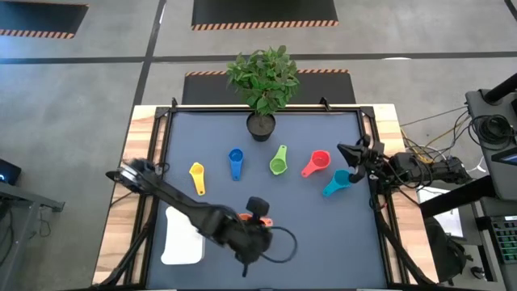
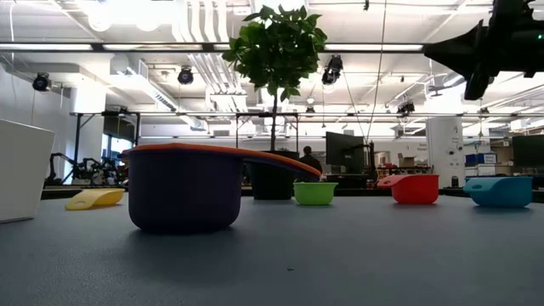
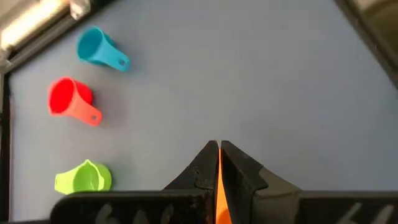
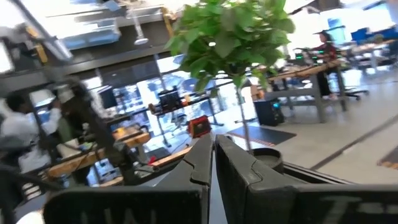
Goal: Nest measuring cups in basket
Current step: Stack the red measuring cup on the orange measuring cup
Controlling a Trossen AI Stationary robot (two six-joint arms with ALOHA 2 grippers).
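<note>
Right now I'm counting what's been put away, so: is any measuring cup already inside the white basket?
No. In the high view the white basket shows only its bare white inside, while the cups lie out on the mat.

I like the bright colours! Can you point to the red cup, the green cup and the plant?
red cup (image 1: 320, 159), high view, on its bowl.
green cup (image 1: 278, 166), high view, on its bowl.
plant (image 1: 264, 74), high view, on its leaves.
</note>
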